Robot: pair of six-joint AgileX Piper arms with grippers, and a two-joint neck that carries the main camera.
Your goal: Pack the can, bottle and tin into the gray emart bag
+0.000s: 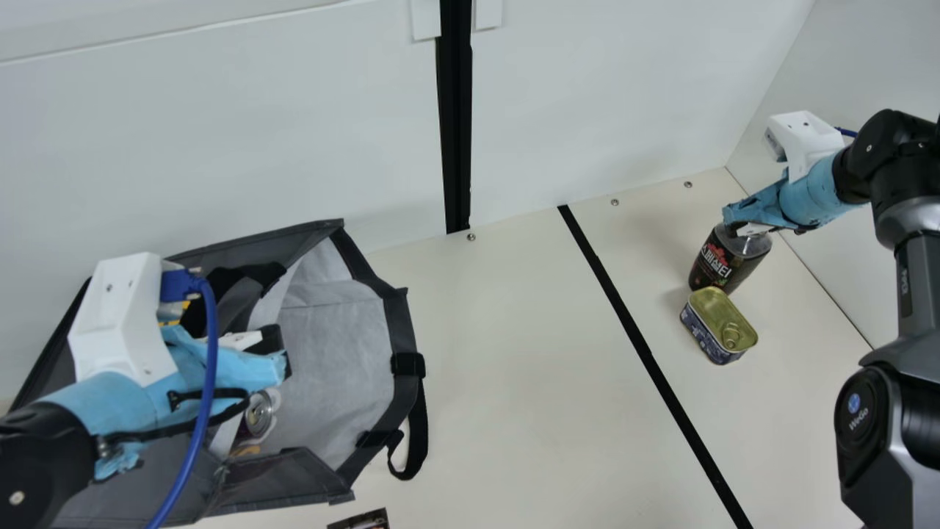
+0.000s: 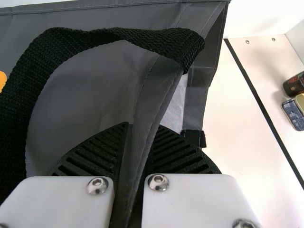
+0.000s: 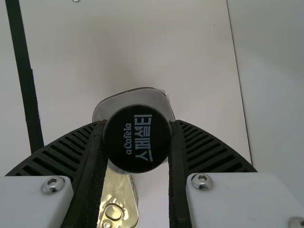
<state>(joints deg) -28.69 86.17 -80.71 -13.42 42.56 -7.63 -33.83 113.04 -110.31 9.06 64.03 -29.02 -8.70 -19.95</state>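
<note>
The bottle (image 1: 720,264) beneath the right pincer (image 1: 749,229), tightly clamped on its black cap (image 3: 116,147).

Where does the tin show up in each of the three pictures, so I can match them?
Main view: the tin is toward the right, just below the bottle.
Left wrist view: beyond the bag, beside the bottle, partly cut off by the picture's edge.
Right wrist view: beside the bottle that the right gripper holds at its cap, partly cut off.
Shared landmark: the black stripe on the table.
</note>
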